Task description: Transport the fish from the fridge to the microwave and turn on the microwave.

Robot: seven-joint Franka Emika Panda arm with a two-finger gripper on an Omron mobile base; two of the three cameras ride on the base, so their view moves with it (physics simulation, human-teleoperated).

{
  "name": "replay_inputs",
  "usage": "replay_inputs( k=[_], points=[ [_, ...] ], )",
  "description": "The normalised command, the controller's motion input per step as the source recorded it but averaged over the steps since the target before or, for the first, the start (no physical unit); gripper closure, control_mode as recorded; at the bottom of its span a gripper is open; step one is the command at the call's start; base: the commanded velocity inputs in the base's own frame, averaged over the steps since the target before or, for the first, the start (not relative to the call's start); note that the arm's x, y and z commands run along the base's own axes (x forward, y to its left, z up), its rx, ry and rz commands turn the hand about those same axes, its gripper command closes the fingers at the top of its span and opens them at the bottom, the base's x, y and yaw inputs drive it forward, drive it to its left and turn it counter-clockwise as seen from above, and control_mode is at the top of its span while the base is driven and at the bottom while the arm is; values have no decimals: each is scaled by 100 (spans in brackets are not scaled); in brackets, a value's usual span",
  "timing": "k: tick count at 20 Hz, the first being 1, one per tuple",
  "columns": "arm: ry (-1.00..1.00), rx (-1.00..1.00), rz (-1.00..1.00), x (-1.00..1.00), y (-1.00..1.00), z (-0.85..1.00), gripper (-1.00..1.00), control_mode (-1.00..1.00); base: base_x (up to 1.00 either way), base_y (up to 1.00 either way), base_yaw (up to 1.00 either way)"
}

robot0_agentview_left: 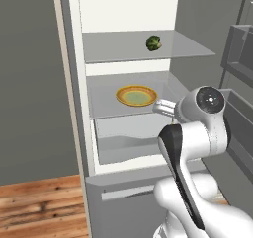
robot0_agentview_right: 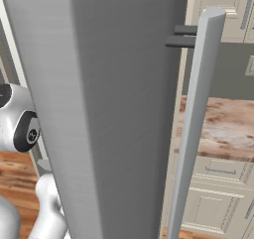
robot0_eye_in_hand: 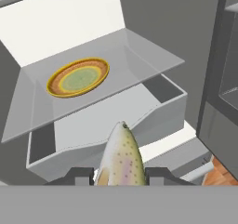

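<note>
We've got the fish (robot0_eye_in_hand: 120, 157) pinched between the fingers (robot0_eye_in_hand: 79, 175); back straight out of the fridge (robot0_agentview_left: 74, 84), clearing the open door (robot0_agentview_right: 119, 109).

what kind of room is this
Most likely a home kitchen: an open fridge with a plate and a green vegetable on its shelves, plus cream cabinets under a marbled counter and a wood floor.
</note>
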Motion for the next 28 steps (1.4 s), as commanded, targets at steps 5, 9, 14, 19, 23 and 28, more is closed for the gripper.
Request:
replay_inputs(
  k=[5, 9, 14, 19, 23, 28],
  points=[
    [0, 0, 0, 0, 0, 0, 100, -100, 0, 0, 0],
    [0, 0, 0, 0, 0, 0, 100, 100, -1, 0, 0],
    [0, 0, 0, 0, 0, 0, 100, 100, -22, 9, 3],
    [0, 0, 0, 0, 0, 0, 100, 100, -30, 47, 2],
    [0, 0, 0, 0, 0, 0, 100, 100, -38, 49, 0],
    [0, 0, 0, 0, 0, 0, 100, 100, -44, 51, -4]
  ],
)
